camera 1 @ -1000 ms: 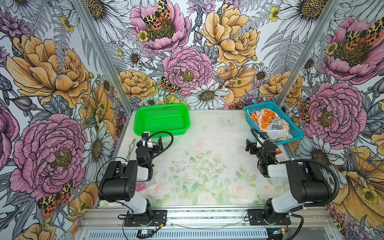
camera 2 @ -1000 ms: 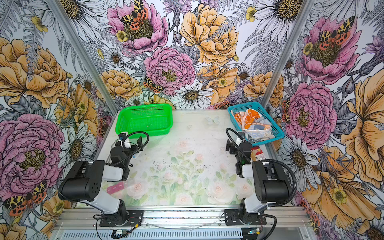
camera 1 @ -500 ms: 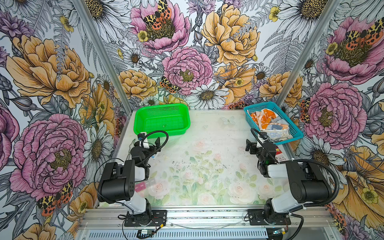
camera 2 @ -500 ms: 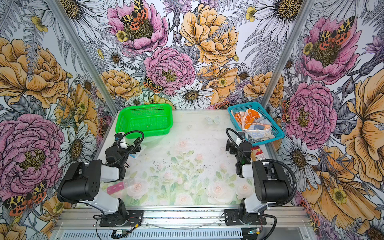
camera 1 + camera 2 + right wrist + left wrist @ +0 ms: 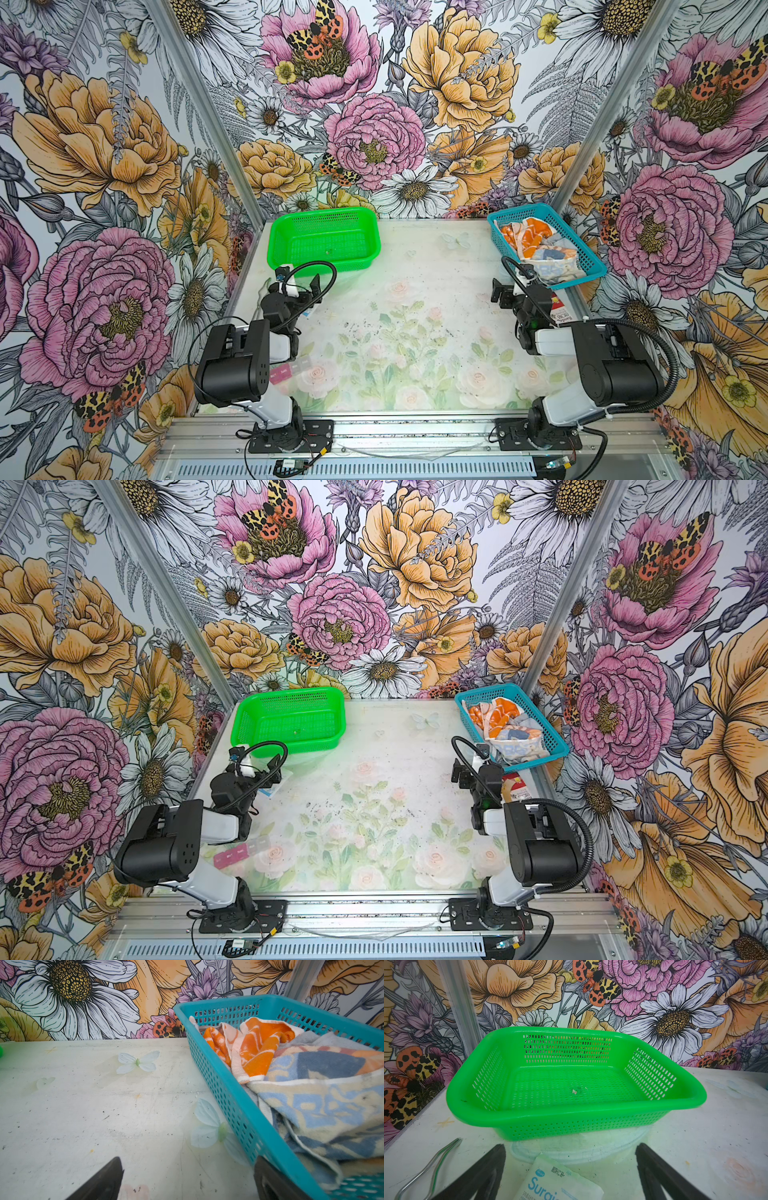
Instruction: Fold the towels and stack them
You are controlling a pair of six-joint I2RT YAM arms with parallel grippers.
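The towels lie crumpled together in the blue basket (image 5: 505, 245) at the back right. An orange one with white outlines (image 5: 530, 237) (image 5: 259, 1047) is at the far end. One with blue and orange panels and white letters (image 5: 555, 266) (image 5: 322, 1101) lies nearest, and a light grey one (image 5: 309, 1037) shows behind it. My right gripper (image 5: 513, 286) (image 5: 189, 1159) hangs open and empty just before the basket's near corner. My left gripper (image 5: 291, 289) (image 5: 570, 1147) is open too, facing the green basket (image 5: 324, 266) (image 5: 571, 1113), which has nothing in it.
A white-blue sachet (image 5: 560, 1182) (image 5: 309, 309) lies on the table between my left fingers. Metal tweezers (image 5: 429, 1163) lie beside it. A pink pill box (image 5: 286, 370) is near the left arm's base. A red-white carton (image 5: 559, 311) sits by the right arm.
The left arm has shifted slightly left and toward the front, and its wrist has turned a little. The right arm has not moved. Both grippers stay open.
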